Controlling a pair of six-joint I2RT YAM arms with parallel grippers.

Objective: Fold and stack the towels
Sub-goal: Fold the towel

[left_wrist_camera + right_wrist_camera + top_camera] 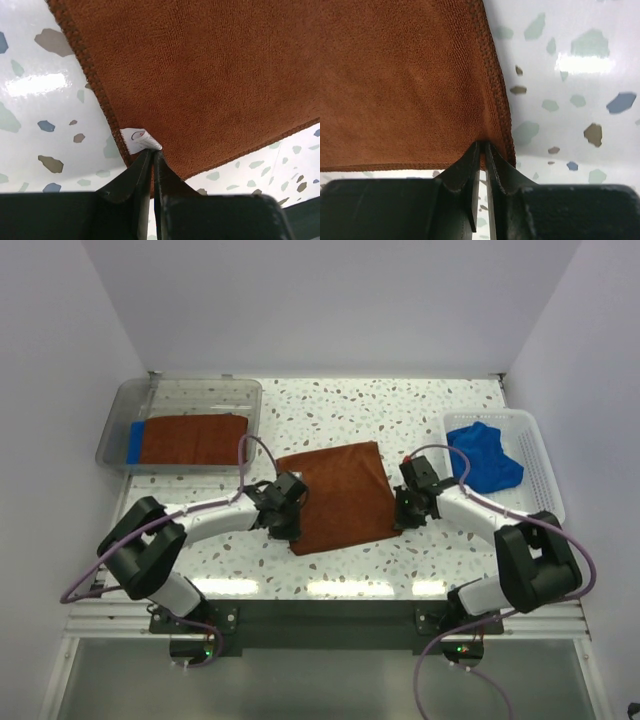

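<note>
A brown towel [338, 495] lies spread on the speckled table in the middle. My left gripper [288, 524] is shut on its near left corner; in the left wrist view the gripper [154, 152] pinches the hem by a white label [139, 140] of the towel [200, 75]. My right gripper [403, 512] is shut on the near right corner; in the right wrist view the gripper [483, 145] clamps the towel [405, 85] edge. A folded brown towel [193, 438] lies in the clear bin [122, 420] over a blue one [134, 441].
A white basket [540, 465] at the right holds a crumpled blue towel [484, 456]. The clear bin stands at the back left. White walls close in both sides and the back.
</note>
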